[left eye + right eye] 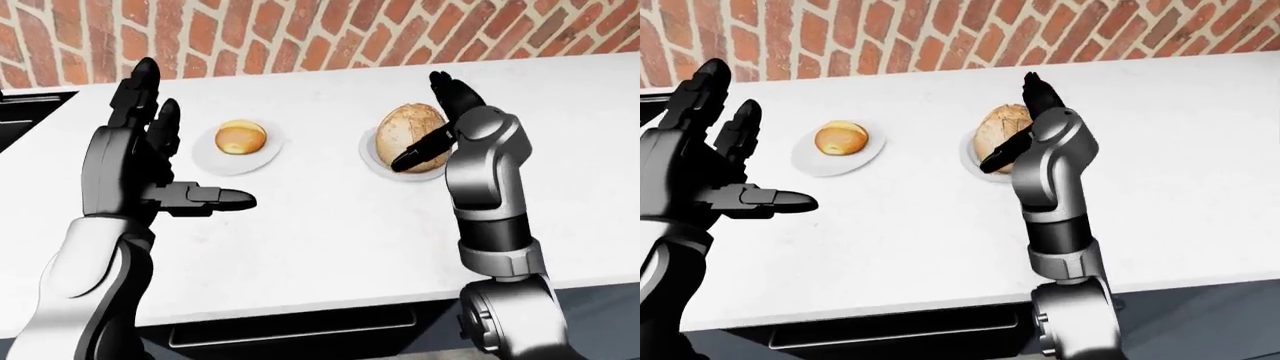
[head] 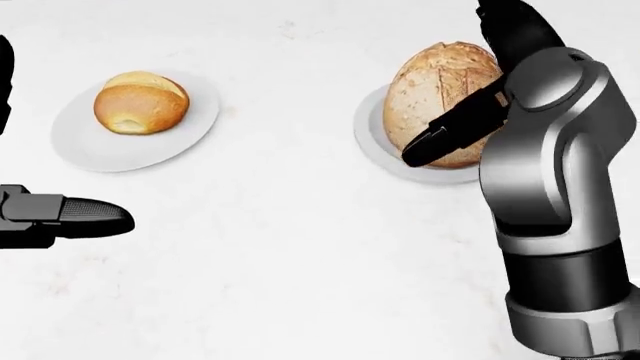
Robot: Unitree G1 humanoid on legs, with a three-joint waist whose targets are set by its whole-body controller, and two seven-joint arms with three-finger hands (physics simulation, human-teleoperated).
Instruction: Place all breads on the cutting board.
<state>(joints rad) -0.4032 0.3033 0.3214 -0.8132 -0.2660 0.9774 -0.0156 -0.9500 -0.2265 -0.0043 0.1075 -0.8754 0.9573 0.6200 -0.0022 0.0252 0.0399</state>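
I'm holding the right robot hand (image 1: pixel 440 120) spread wide, right of centre in the left-eye view, fingers around the loaf (image 2: pixel 440 90) without gripping. The left robot hand (image 1: pixel 150 161) is hanging open at the left. Nothing's placed yet; no cutting board showing. The crusty loaf and golden bun (image 2: pixel 140 103) are sitting on plates on the white surface (image 1: pixel 320 232).

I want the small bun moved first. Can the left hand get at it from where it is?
Probably yes. The left hand is open beside the bun on its plate, with only bare counter between them.
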